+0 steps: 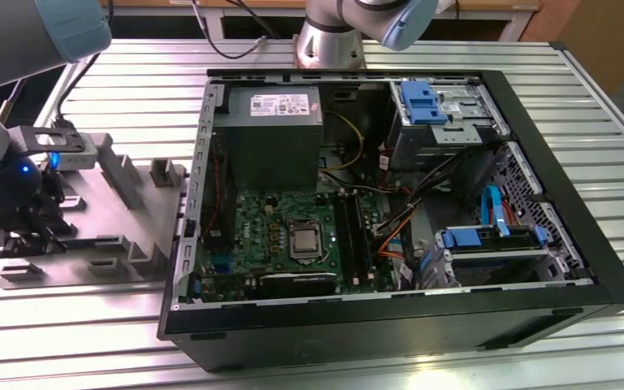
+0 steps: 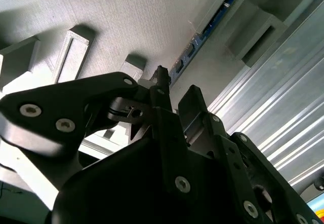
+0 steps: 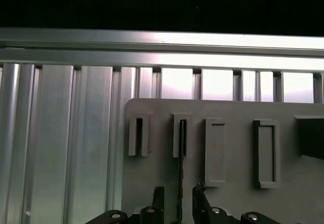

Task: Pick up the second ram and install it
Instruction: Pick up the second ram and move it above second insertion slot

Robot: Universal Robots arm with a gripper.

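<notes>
- Pincer [image 3: 178, 196] hung low over the grey fixture plate [image 3: 147, 178], its fingers [image 3: 158, 198] parted, one on either side of the second ram [image 3: 180, 163]. A gap showed on both sides, so it gripped nothing.
- That second ram stood on edge in a narrow slot [image 3: 182, 133] of the plate, likely to leave both flat faces free for the pincer.
- Edge-on it looked like a thin dark line; in the second wrist view the second ram [image 2: 202, 37] showed a blue-green edge.
- On the slatted counter [image 1: 616, 162], the open computer case [image 1: 572, 268] lay well apart, towards the exterior view's right.
</notes>
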